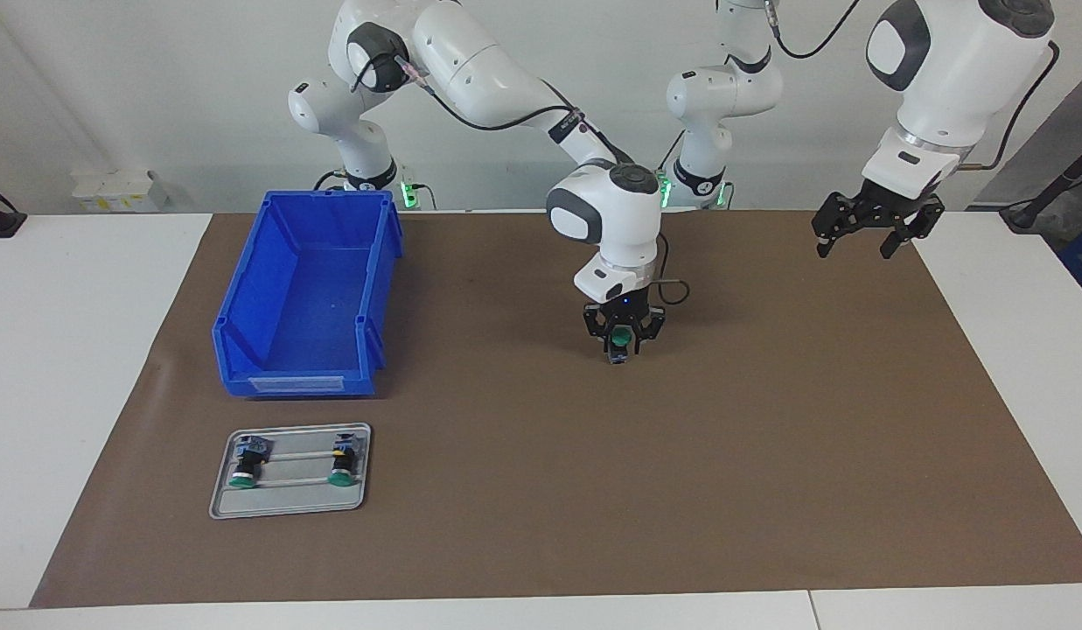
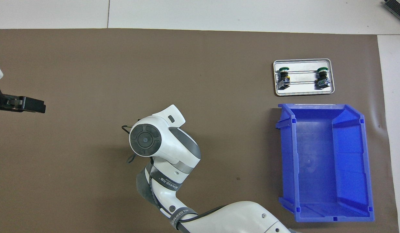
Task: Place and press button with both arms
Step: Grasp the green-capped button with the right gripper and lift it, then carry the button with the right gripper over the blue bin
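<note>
My right gripper (image 1: 621, 344) points down over the middle of the brown mat (image 1: 768, 455), closing on the button (image 1: 622, 338), whose green cap shows between the fingers. Its lower end is at or just above the mat; I cannot tell whether it touches. In the overhead view the right arm's wrist (image 2: 145, 139) hides both gripper and button. My left gripper (image 1: 866, 229) hangs open and empty above the mat's edge at the left arm's end; it also shows in the overhead view (image 2: 25, 104).
A blue bin (image 1: 309, 293) stands at the right arm's end. A grey tray (image 1: 289, 500), farther from the robots than the bin, holds two more green-capped buttons (image 1: 243, 468) (image 1: 341, 464); the second has a yellow mark.
</note>
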You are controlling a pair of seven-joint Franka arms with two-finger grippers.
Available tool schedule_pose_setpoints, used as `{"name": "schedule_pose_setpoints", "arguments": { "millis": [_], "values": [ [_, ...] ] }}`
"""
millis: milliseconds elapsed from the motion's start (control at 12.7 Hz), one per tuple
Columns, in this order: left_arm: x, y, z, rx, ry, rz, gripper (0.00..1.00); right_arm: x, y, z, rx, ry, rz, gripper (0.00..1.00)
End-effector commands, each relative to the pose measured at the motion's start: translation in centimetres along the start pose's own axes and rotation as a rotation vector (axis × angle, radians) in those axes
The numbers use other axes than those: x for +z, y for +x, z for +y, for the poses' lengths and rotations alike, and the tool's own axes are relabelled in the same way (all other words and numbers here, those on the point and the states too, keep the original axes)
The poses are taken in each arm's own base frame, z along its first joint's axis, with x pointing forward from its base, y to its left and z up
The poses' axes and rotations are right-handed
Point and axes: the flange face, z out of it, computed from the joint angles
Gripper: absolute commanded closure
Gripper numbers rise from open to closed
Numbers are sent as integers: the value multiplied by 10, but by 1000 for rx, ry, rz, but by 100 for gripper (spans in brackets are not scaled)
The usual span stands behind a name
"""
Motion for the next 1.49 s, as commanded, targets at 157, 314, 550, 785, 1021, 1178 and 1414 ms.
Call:
{"name": "schedule_pose_setpoints", "arguments": {
  "millis": [157,314,550,785,1021,1178,1414],
  "values": [
    [-2,-7,6,13,1,20,0,-1,0,2,-27,6,0,100],
    [-3,-6,7,32,0,22,0,-4,3,2,-25,10,4,100],
    [-13,1,6,53,3,43,0,-16,16,3,-16,15,18,100],
    [-33,15,4,53,3,80,0,-65,71,44,44,6,57,100],
    [-49,32,-2,48,0,107,0,-137,142,130,41,-42,66,100],
    [-46,43,-2,49,-6,97,0,-158,176,186,8,-75,60,100],
    [-35,67,8,69,-13,97,0,-164,220,265,-53,-115,39,100]
  ]
}}
